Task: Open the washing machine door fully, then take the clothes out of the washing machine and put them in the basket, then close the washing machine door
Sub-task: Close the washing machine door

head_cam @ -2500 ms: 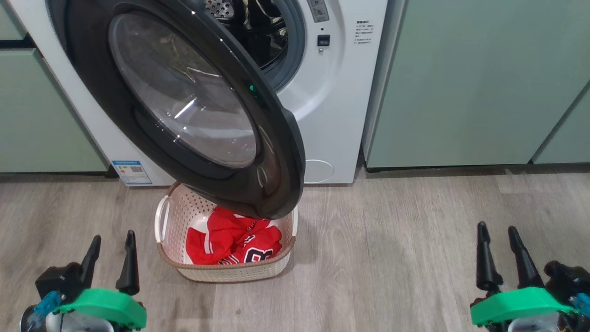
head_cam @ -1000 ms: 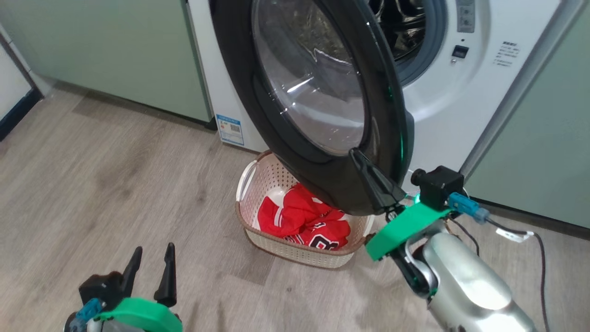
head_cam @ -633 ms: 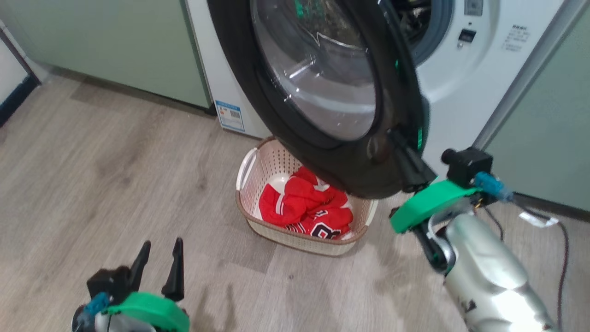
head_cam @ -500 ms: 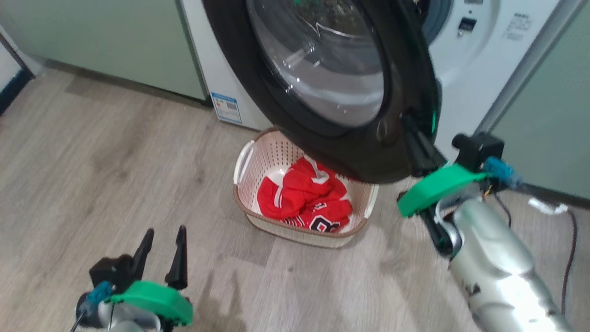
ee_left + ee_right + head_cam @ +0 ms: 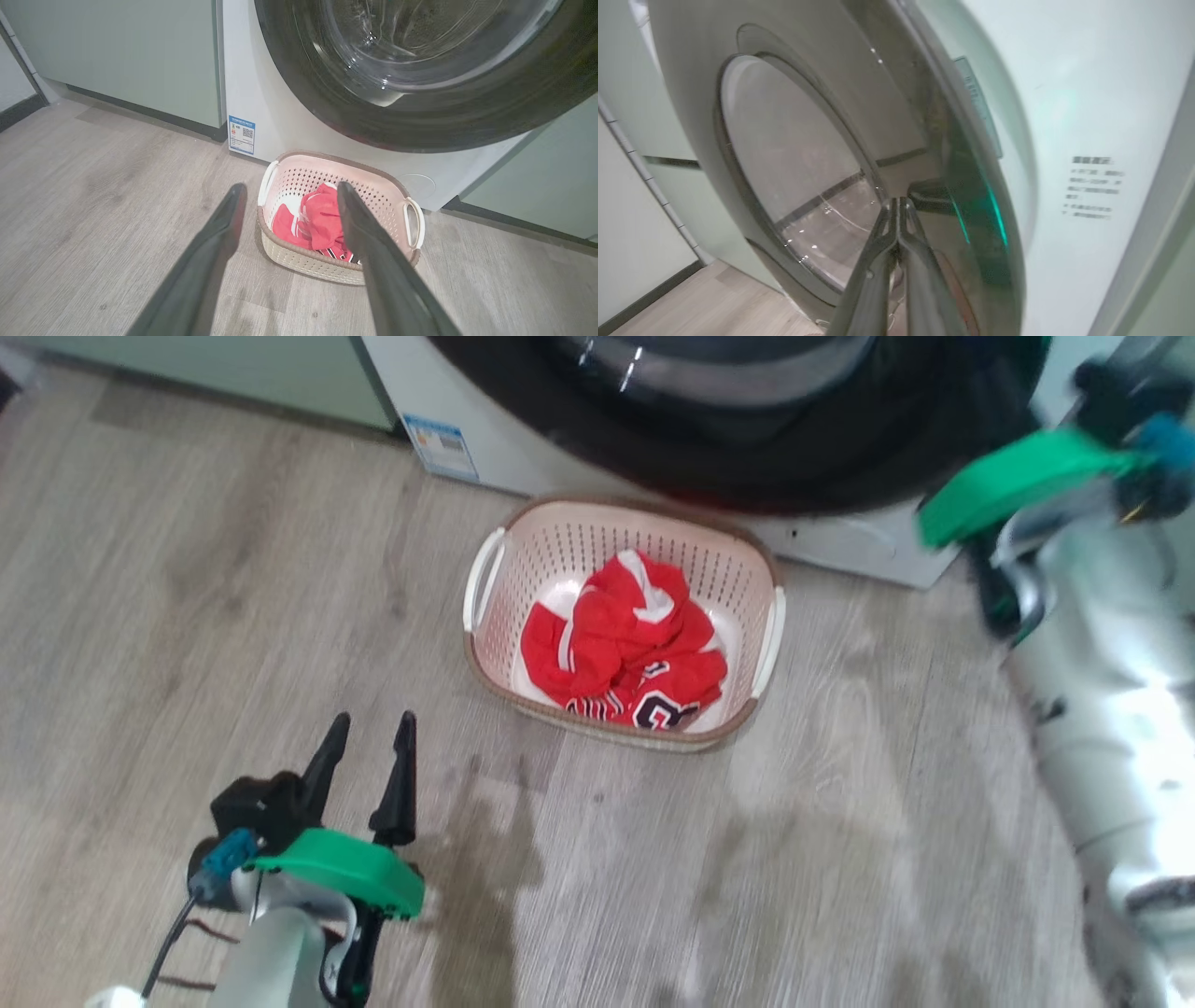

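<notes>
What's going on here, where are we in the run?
Last step, it seems. The clothes lie bunched in the basket on the floor in front of the washing machine. The right tool is shut, its tips at the glossy rim of the washing machine door, which stands close to the machine's front, apparently to push it closed. The left tool is open and empty, above the floor.

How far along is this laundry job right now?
Done: the red jersey lies in the basket. In hand: the shut right hand is at the black rim of the door, which is nearly closed against the washer. Left: latching it shut.
</notes>
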`<state>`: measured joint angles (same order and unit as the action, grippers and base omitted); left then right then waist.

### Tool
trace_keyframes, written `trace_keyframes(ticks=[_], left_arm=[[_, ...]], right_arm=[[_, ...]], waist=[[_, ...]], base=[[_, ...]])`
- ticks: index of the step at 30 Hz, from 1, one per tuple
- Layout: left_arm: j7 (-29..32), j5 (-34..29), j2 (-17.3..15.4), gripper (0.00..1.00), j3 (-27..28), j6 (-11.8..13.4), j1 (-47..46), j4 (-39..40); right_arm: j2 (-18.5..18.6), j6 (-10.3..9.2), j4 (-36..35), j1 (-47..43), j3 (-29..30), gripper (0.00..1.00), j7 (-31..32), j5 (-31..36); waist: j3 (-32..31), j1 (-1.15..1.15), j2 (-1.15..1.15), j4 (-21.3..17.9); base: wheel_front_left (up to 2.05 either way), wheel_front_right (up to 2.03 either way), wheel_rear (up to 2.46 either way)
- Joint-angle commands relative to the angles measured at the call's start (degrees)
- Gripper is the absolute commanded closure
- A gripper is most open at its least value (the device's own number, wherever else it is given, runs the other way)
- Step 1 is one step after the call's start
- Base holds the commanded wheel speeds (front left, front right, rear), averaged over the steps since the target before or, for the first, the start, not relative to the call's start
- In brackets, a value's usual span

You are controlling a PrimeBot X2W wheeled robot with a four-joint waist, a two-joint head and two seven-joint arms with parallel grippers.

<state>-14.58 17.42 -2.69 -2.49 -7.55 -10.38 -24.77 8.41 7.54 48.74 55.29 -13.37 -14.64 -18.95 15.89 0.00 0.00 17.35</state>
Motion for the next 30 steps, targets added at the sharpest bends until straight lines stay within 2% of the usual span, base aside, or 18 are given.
trace_keyframes(ticks=[1,8,16,30], left_arm=[[-0.41,0.49,-0.47,0.0,1.64,0.07,-1.99,1.72],[-0.41,0.64,-0.3,0.0,1.01,0.07,-2.81,1.61],[-0.41,1.03,-0.22,0.0,0.37,0.07,-3.29,1.6],[-0.41,1.92,-0.2,0.0,-0.21,0.07,-4.65,1.74]], right_arm=[[-0.31,-0.05,-0.45,2.98,0.18,1.0,-0.36,0.9],[0.91,-0.05,3.79,8.15,3.39,1.0,-0.36,2.32],[0.93,-0.05,3.92,9.15,8.7,1.0,-0.36,2.06],[1.29,-0.05,6.04,11.58,10.84,1.0,-0.36,4.71]], waist=[[1.79,0.0,0.0,0.14],[3.0,0.0,0.0,0.51],[3.56,0.0,0.0,0.93],[5.12,0.0,0.0,1.84]], base=[[0.0,0.0,0.0],[0.0,0.0,0.0],[0.0,0.0,0.0],[0.0,0.0,0.0]])
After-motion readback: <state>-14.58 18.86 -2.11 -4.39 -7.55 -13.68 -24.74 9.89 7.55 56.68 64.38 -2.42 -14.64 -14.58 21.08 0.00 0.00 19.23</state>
